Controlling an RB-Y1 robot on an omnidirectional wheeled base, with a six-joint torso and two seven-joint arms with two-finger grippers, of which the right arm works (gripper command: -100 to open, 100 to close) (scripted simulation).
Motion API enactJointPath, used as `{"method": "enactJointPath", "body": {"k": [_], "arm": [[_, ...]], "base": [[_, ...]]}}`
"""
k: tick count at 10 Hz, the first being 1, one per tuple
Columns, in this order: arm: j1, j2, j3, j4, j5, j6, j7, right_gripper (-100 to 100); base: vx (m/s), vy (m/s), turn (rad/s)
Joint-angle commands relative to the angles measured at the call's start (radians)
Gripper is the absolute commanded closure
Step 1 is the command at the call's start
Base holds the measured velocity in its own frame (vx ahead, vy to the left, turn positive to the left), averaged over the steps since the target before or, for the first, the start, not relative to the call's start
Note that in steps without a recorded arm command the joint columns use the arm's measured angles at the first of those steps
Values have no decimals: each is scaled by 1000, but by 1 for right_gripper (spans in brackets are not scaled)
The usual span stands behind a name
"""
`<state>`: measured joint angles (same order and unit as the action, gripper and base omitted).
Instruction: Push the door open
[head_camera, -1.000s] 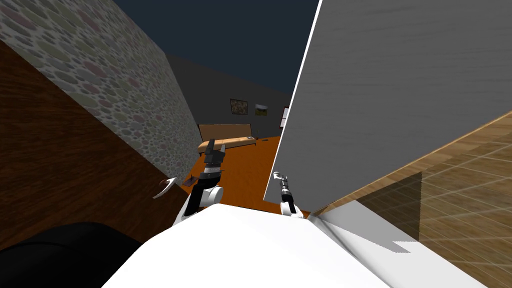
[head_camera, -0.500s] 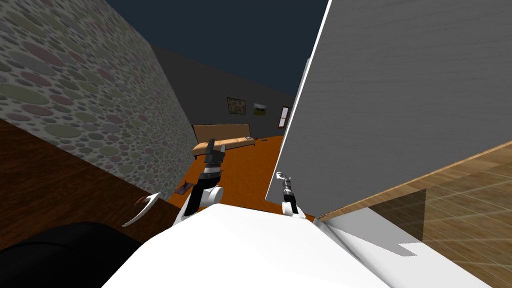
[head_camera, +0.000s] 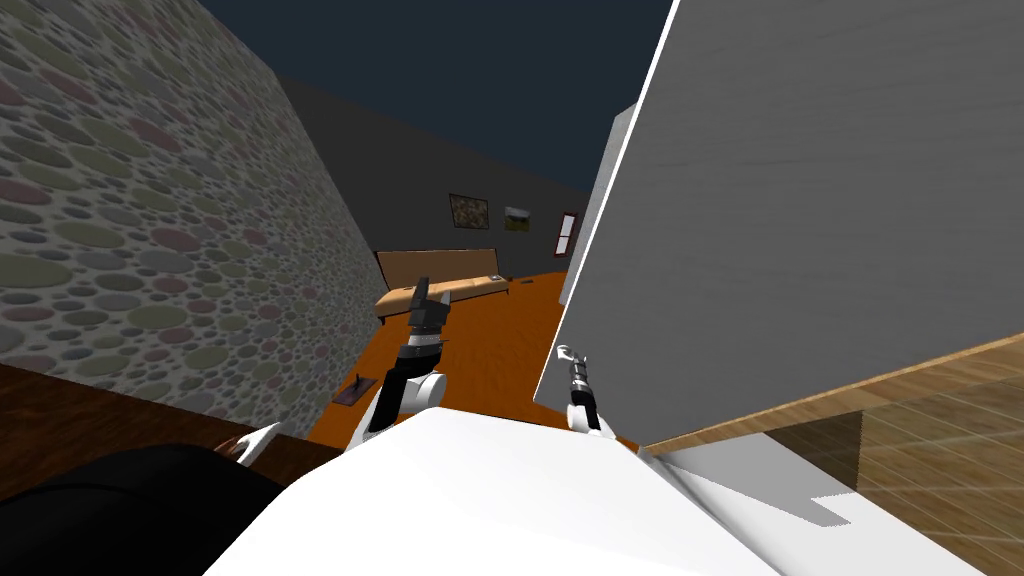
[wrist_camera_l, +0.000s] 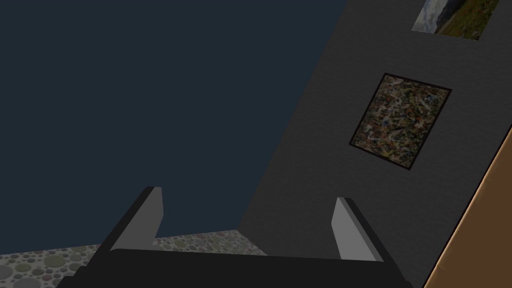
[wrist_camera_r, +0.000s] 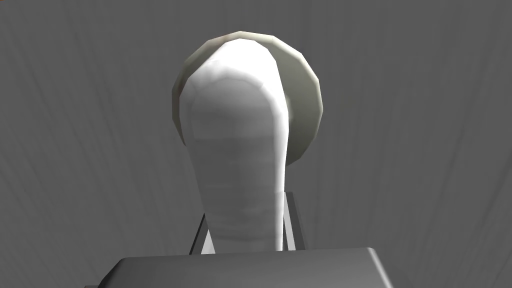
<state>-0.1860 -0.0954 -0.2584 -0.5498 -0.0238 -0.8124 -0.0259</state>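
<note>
- The grey door (head_camera: 800, 200) stands at our right, its pale free edge slanting up through the middle of the head view.
- Past that edge we see an orange floor (head_camera: 480, 350) and a tan bench (head_camera: 440, 280) by the far wall.
- A white handle (wrist_camera_r: 240, 165), a lever on a round plate, sits low on the door near the free edge.
- Our right gripper (wrist_camera_r: 247, 220) is at the handle. Its fingers (wrist_camera_r: 294, 225) are closed in on the lever, one pressed to each side, with the lever running up between them from the gripper's body.
- Our left gripper (wrist_camera_l: 247, 195) is raised ahead of us over the floor, between the pebble wall (head_camera: 150, 220) and the door, well apart from both.
- The left fingers (wrist_camera_l: 152, 215) are spread wide, holding and touching nothing.
- At our lower left, below the pebble wall, is a brown panel (head_camera: 80, 430) bearing a pale lever (head_camera: 258, 442) of its own. Neither gripper is near it.
</note>
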Motion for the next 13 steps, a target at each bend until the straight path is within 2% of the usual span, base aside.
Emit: {"method": "enactJointPath", "body": {"k": [1, 8, 9, 13], "arm": [[0, -2, -14, -12, -9, 0, 6, 100], [4, -7, -79, -10, -48, -1, 32, 100], [8, -13, -78, -5, -47, -2, 29, 100], [11, -22, -123, -5, -73, -3, 46, 100]], "base": [[200, 49, -44], [198, 58, -49], [78, -1, -31], [197, 27, -49]]}}
